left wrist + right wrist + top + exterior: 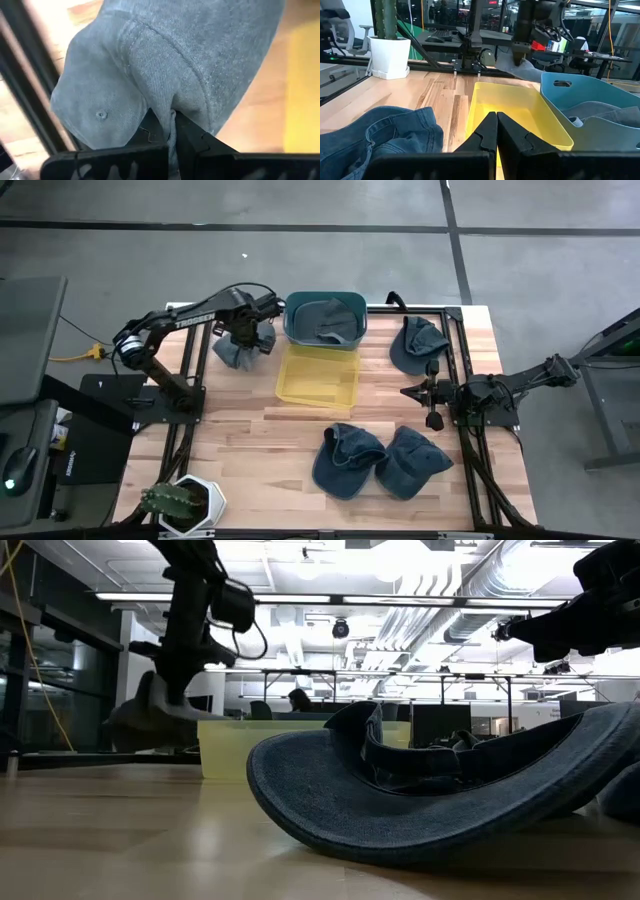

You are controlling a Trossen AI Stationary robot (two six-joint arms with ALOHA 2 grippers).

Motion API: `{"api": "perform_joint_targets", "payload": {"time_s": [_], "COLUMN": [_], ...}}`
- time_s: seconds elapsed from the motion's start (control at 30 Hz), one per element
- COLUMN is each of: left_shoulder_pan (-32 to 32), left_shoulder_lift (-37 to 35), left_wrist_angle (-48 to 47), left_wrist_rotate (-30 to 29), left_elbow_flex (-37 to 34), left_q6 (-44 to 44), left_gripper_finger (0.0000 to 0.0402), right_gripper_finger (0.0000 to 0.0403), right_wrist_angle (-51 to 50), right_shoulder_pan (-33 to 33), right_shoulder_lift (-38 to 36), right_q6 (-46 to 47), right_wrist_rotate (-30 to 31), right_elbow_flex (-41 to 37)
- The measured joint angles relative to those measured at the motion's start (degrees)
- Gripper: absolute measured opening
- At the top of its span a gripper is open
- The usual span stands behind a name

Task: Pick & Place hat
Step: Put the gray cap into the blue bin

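Blue denim hats (348, 459) are seen on a pale wooden desk (260, 440). A yellow bin (318, 377) and a teal bin (296, 330) are shown, with a white plant pot (207, 502).

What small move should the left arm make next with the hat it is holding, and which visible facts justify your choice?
Probably carry it sideways toward the bins. The left end effector is shut on a grey hat, lifted off the table beside the teal bin, which already holds a hat, and the empty yellow bin. Which bin is meant is unclear.
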Motion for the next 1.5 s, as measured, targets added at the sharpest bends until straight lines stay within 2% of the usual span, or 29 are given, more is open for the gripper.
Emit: {"api": "perform_joint_targets", "payload": {"time_s": [0.23, 0.43, 0.7, 0.97, 1.2, 1.33, 1.5], "left_shoulder_pan": [-3.1, -3.3, -3.2, -3.2, -3.2, -3.2, -3.2], "left_shoulder_lift": [-3.2, -6.4, -11.6, -14.3, -14.8, -14.7, -15.2], "left_wrist_angle": [2.8, 4.2, 5.0, 7.7, 11.7, 12.0, 12.0], "left_wrist_rotate": [2.2, 2.5, 0.3, 0.3, 1.9, 1.9, 1.8], "left_elbow_flex": [0.0, 0.0, 0.0, 0.0, 0.0, 0.0, 0.9], "left_q6": [0.7, 0.7, 0.6, 1.6, 2.3, 2.4, 3.4], "left_gripper_finger": [0.0, 0.0, 0.0, 0.0, 0.0, 0.0, 0.0], "right_gripper_finger": [0.0001, 0.0001, 0.0001, 0.0001, 0.0001, 0.0001, 0.0027], "right_wrist_angle": [0.0, 0.0, 0.1, 0.6, 0.1, 0.0, 0.2], "right_shoulder_pan": [0.0, 0.0, 0.0, 0.0, 0.0, 0.0, 0.0], "right_shoulder_lift": [0.0, 0.0, 0.0, 0.0, 0.0, 0.0, 0.0], "right_q6": [0.0, -1.7, 3.7, 16.0, 30.8, 35.3, 40.1], "right_wrist_rotate": [0.0, 0.0, 0.0, 0.0, 0.6, 1.1, 1.7], "right_elbow_flex": [0.0, 0.0, 0.0, 0.0, 0.0, 0.0, 0.0]}}
